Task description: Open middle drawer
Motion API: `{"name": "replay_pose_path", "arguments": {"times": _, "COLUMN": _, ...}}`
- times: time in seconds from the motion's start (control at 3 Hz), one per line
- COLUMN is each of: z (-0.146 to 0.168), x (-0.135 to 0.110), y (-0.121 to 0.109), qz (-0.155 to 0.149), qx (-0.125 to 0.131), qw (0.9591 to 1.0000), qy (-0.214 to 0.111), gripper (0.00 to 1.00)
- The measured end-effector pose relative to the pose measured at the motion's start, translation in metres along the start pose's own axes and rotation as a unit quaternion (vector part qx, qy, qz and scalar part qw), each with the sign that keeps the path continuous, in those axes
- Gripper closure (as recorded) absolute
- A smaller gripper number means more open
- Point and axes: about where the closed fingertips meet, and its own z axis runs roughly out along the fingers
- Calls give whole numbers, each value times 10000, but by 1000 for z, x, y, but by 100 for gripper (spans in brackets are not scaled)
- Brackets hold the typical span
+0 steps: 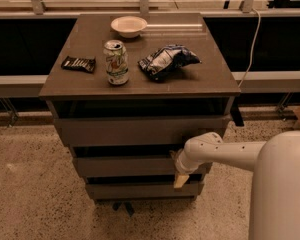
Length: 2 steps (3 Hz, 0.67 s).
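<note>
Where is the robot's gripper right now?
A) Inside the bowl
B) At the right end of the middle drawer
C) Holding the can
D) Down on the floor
B: the gripper is at the right end of the middle drawer, well below the tabletop where the can and the bowl stand.
</note>
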Motion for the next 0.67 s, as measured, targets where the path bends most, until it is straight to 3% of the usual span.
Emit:
{"name": "replay_pose_path", "arguments": {"times": 0.33, "z": 3, "x": -7, "y": 28, "qz": -94, "qx": -214, "qw": 9995, "qy": -213, "gripper": 54}}
{"name": "replay_pose_path", "arguments": {"times": 0.67, "z": 2, "x": -11, "y": 45, "qz": -145, "qx": -340, "qw": 9988, "qy": -306, "gripper": 79}}
